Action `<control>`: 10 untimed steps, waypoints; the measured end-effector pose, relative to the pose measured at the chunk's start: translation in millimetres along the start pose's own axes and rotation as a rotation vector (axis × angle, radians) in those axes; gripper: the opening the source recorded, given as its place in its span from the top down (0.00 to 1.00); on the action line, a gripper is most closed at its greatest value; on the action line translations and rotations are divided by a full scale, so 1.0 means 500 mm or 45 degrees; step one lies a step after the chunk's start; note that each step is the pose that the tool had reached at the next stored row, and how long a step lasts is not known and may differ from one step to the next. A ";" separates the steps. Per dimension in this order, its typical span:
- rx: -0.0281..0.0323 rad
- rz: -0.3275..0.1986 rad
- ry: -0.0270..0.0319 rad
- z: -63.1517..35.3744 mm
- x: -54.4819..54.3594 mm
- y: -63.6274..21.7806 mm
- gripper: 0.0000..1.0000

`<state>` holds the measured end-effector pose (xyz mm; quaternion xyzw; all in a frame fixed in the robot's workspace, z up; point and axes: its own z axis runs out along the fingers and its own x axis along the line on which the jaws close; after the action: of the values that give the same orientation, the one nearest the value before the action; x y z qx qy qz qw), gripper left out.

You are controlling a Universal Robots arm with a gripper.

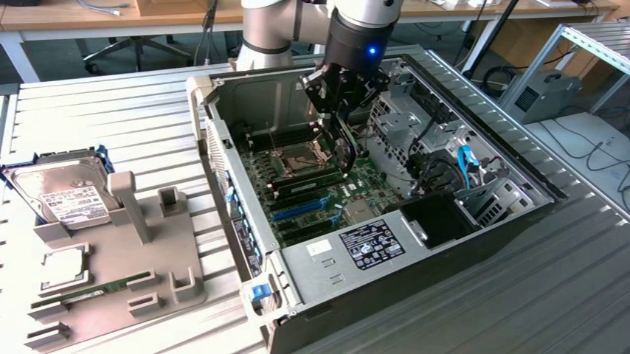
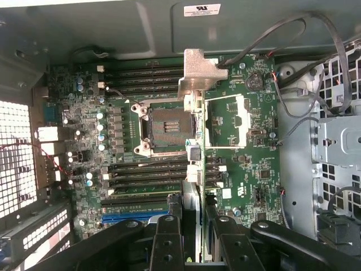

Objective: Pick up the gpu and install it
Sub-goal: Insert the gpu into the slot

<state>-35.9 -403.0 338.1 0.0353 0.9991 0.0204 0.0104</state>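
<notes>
Up front on the tabletop (image 1: 551, 295), at the exterior view's left, there's the grey holder (image 1: 133, 295) with the memory stick (image 1: 99, 289) and the hard drive (image 1: 64, 195) on it. Past that sits the open case (image 1: 394, 251). Inside it the claw (image 1: 340, 103) is clamped on the gpu (image 1: 341, 147), fingers (image 2: 166, 248) pinching both faces. The card is edge-on in the wrist view. Its long axis runs straight away from the claw, roughly level above the motherboard (image 2: 248, 141), with the bracket (image 2: 197, 73) at the far end, right by the CPU socket (image 2: 163, 127).
</notes>
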 end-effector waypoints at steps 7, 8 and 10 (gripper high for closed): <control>-0.0004 -0.016 0.0006 0.000 0.000 0.000 0.74; -0.0003 -0.020 0.0008 0.000 0.000 0.000 0.74; -0.0004 -0.027 0.0011 0.000 0.000 0.000 0.74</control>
<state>-35.9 -402.9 338.1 0.0248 0.9994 0.0205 0.0102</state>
